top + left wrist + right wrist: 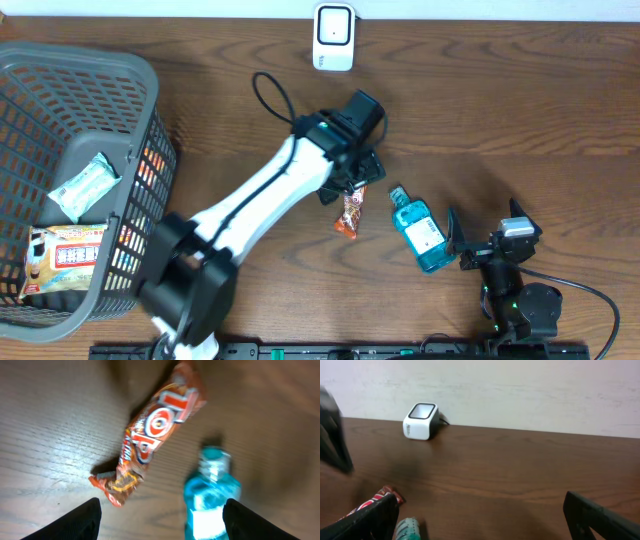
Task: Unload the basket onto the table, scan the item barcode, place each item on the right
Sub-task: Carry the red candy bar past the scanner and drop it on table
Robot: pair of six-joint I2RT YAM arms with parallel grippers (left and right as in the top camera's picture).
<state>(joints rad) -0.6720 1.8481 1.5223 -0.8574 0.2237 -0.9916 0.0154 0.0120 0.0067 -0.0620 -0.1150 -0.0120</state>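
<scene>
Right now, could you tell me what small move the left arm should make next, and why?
Probably lift the left tool straight up and clear: it stands open, and the snack bar lies free on the table beside the blue bottle, so nothing is held.

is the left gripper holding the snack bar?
No, the left gripper is open and the snack bar lies free on the table.

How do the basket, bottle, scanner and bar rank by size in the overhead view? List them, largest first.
1. The basket.
2. The bottle and the scanner: about alike, so unranked.
3. The bar, smallest.
</scene>
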